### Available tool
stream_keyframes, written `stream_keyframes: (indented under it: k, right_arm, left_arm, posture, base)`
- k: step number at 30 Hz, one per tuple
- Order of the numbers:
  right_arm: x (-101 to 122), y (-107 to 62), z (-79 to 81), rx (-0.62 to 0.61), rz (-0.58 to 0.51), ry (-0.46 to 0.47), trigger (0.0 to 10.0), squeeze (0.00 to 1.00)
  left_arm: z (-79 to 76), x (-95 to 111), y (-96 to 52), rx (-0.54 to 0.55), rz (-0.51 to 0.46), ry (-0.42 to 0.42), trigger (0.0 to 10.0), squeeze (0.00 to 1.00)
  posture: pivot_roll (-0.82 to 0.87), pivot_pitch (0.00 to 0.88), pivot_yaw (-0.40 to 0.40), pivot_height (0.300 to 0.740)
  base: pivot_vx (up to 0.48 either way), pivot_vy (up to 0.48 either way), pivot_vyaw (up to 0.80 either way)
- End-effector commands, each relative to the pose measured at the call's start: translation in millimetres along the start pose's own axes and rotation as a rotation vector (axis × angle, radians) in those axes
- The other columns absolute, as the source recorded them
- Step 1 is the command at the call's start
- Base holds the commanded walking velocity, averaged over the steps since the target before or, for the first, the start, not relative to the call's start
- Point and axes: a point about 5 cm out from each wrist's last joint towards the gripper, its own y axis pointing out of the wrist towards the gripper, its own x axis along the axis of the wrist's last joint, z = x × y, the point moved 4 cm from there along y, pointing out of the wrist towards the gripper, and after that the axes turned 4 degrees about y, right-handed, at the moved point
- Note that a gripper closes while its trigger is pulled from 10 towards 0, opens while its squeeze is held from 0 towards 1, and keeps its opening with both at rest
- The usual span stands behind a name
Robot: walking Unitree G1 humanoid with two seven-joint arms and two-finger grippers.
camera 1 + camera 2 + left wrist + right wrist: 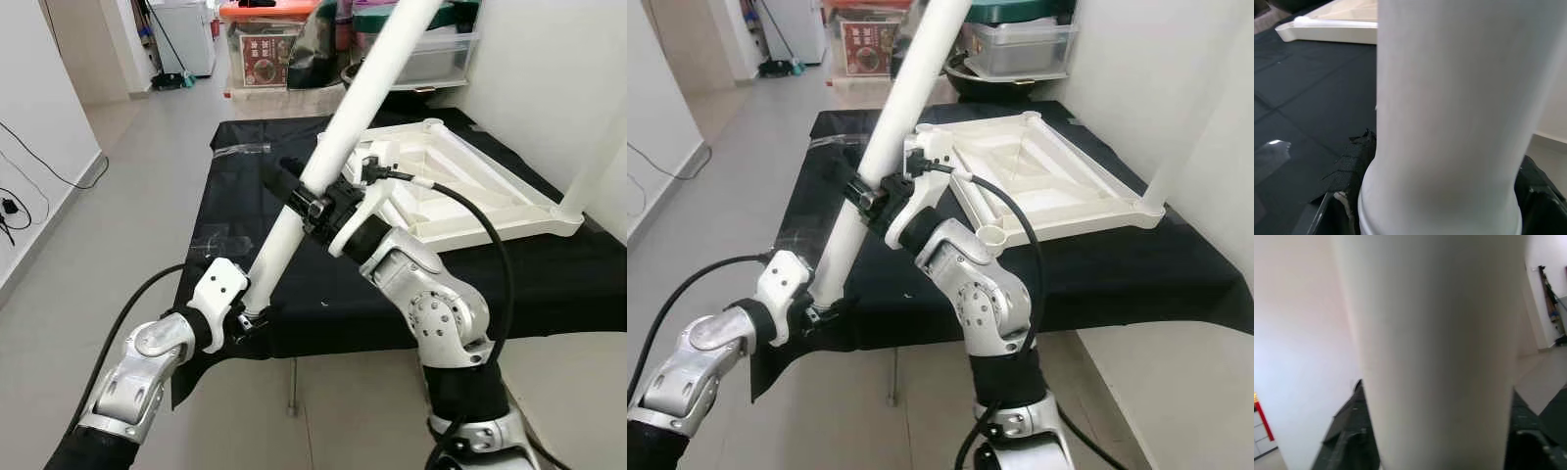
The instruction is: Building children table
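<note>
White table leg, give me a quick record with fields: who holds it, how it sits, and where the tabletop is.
held item: white table leg, tilted
left gripper: shut on its lower end
right gripper: shut on it midway up
tabletop: upside down on the black cloth
fitted leg: standing at the tabletop's near right corner

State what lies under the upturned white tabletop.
Under the upturned white plastic tabletop lies a black cloth spread over a low platform. Whatever supports the cloth is covered, apart from a thin metal leg showing below its front edge.
</note>
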Motion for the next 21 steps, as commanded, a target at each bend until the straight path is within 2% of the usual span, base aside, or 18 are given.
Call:
stream_keyframes:
  k: [1, 7, 8, 9, 10, 11, 17, 21]
  right_arm:
    - [-3.0, -0.2, -1.2, -0.009, 0.009, -0.006, 10.0, 1.0]
    - [-10.6, -2.2, -7.0, -0.037, 0.037, -0.021, 10.0, 1.0]
    - [-14.4, -3.0, -8.4, -0.041, 0.043, -0.013, 10.0, 0.09]
    - [-14.4, -3.0, -8.4, -0.041, 0.043, -0.013, 10.0, 0.09]
    - [-23.4, -3.6, -8.4, -0.043, 0.058, 0.008, 10.0, 0.0]
    - [-23.4, -3.6, -8.4, -0.043, 0.058, 0.008, 10.0, 0.0]
    - [-58.5, -10.1, -14.9, -0.082, 0.13, 0.04, 10.0, 0.0]
    - [-61.8, -10.0, -15.0, -0.092, 0.123, 0.073, 10.0, 0.0]
  left_arm:
    - [-7.8, 2.6, 0.7, -0.033, -0.002, 0.017, 10.0, 0.0]
    - [-8.9, 4.9, -0.5, -0.039, -0.011, 0.014, 10.0, 0.0]
    - [-9.5, 4.9, -1.1, -0.041, -0.012, 0.012, 10.0, 0.0]
    - [-9.5, 4.9, -1.1, -0.041, -0.012, 0.012, 10.0, 0.0]
    - [-10.4, 5.1, -1.4, -0.041, -0.012, 0.011, 10.0, 0.0]
    - [-10.4, 5.1, -1.4, -0.041, -0.012, 0.011, 10.0, 0.0]
    - [-14.3, 11.1, 0.2, -0.045, -0.032, 0.006, 10.0, 0.0]
    - [-16.2, 10.1, 1.6, -0.044, -0.033, -0.003, 10.0, 0.0]
  posture:
    - [0.01, 0.0, -0.012, 0.74]
    - [0.01, 0.0, -0.016, 0.74]
    - [0.01, 0.0, -0.018, 0.74]
    - [0.01, 0.0, -0.018, 0.74]
    - [0.02, 0.0, -0.024, 0.74]
    - [0.02, 0.0, -0.024, 0.74]
    - [0.03, 0.0, -0.024, 0.74]
    - [0.02, 0.0, -0.02, 0.74]
  base:
    - [0.0, 0.0, 0.0]
    - [0.0, 0.0, 0.0]
    - [0.0, 0.0, 0.0]
    - [0.0, 0.0, 0.0]
    - [0.0, 0.0, 0.0]
    - [0.0, 0.0, 0.0]
    - [0.0, 0.0, 0.0]
    - [0.0, 0.0, 0.0]
